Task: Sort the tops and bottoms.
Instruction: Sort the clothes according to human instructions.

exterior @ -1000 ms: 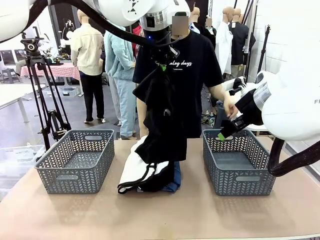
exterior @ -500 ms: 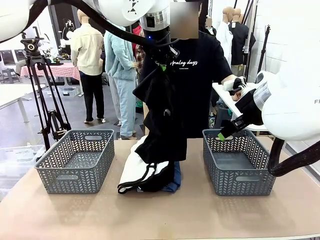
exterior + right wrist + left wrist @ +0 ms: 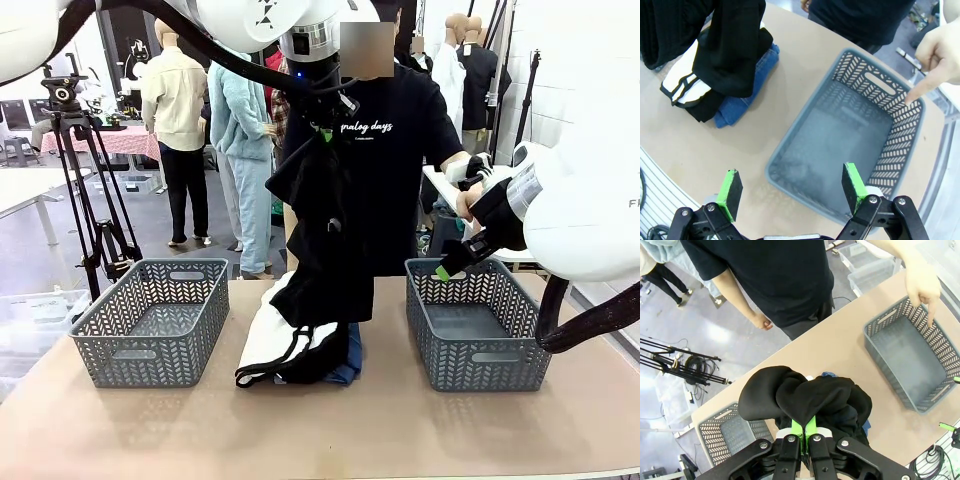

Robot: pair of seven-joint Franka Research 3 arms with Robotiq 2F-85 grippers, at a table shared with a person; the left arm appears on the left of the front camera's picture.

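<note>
Black top [image 3: 325, 230] up high at 12 o'clock, pinched in the left jaws, pressed tight on a bunched fold, hem hanging down to the pile at worktop [image 3: 350, 440] centre. Right jaws spread wide, empty, hovering over the basket [image 3: 478, 370] at 3 o'clock. Risks now: trailing hem catching the white top [image 3: 268, 335] or jeans [image 3: 350, 368] and dragging them along on the swing; thin pinch slipping mid-carry; clash with the person's hand [image 3: 940, 47]. Finger pointing into that basket plain from the 2 wrist views; from the front, merely a hand beside the right arm. 2nd basket [image 3: 150, 350] waiting at 9 o'clock.
</note>
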